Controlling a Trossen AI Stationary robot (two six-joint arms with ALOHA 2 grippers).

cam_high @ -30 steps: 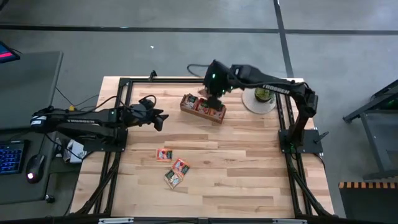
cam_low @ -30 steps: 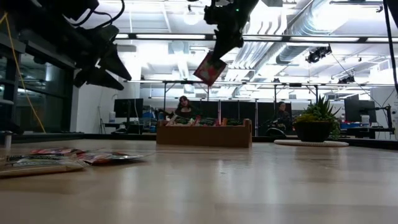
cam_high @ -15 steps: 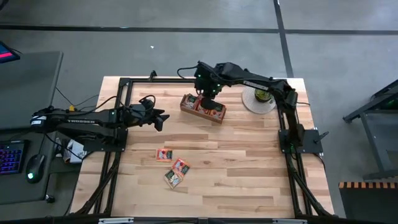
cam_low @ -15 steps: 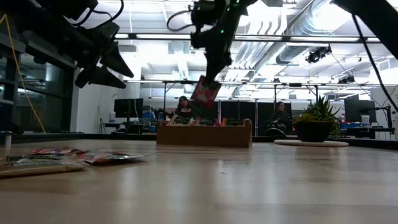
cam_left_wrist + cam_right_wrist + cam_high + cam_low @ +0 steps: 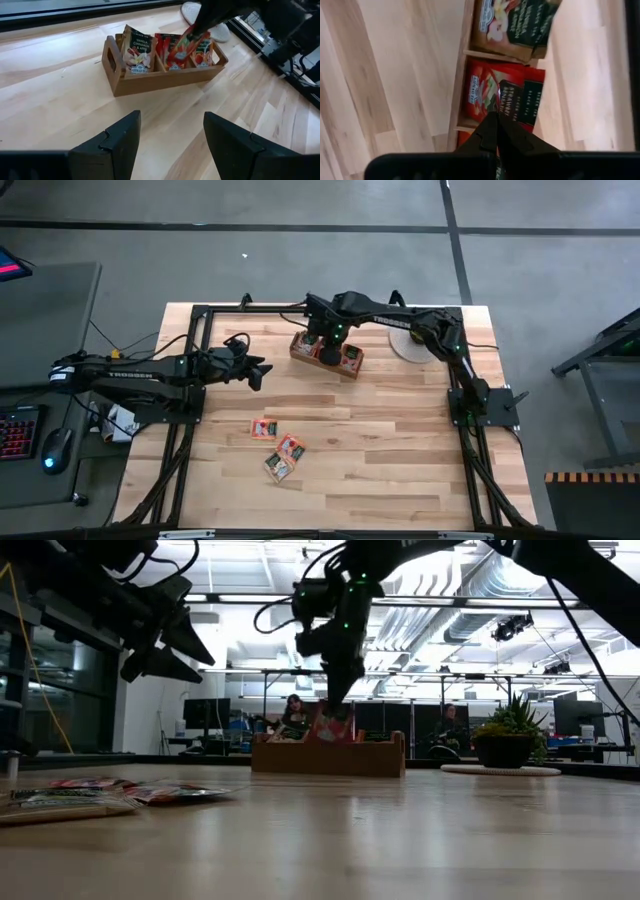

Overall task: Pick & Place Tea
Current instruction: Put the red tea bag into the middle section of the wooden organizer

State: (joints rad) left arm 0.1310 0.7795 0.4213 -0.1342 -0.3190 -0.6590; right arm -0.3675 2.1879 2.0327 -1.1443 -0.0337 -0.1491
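Right claw [image 5: 326, 346] has come down since 0.5 s ago: it was above the wooden tray [image 5: 300, 347] w/ the red sachet [image 5: 183, 46] hanging clear in the air, now it's right over the tray's middle compartment and the sachet's lower edge is inside it, tilted. Low view shows the sachet [image 5: 327, 726] half sunk behind the tray's front wall [image 5: 290, 759]; 0.5 s ago it hung fully above the rim. The right arm has also swung further toward the left end of the tray vs 1 s ago. Fingers are pinched narrow on the sachet's top edge; right wrist view shows the 2 fingertips [image 5: 490, 131] nearly together over red sachets [image 5: 502, 97] in the middle compartment.

Tray contents, left wrist view: brown-green sachet [image 5: 137, 51] upright in the end compartment nearest the handle cutout, red ones in the middle and in the far compartment [image 5: 204, 52].

Left claw [image 5: 258, 370] is unchanged, hovering over the counter [image 5: 400, 440] on the left side, well apart from the tray, fingers [image 5: 114, 142] spread wide, holding nothing.

3 loose sachets [image 5: 278, 450] lie in the same spot near the counter's front, 1 red-orange beside 2 overlapping ones; same as before. Potted plant [image 5: 508, 736] on its pale round mat [image 5: 498, 770] sits to the right of the tray, not moved.
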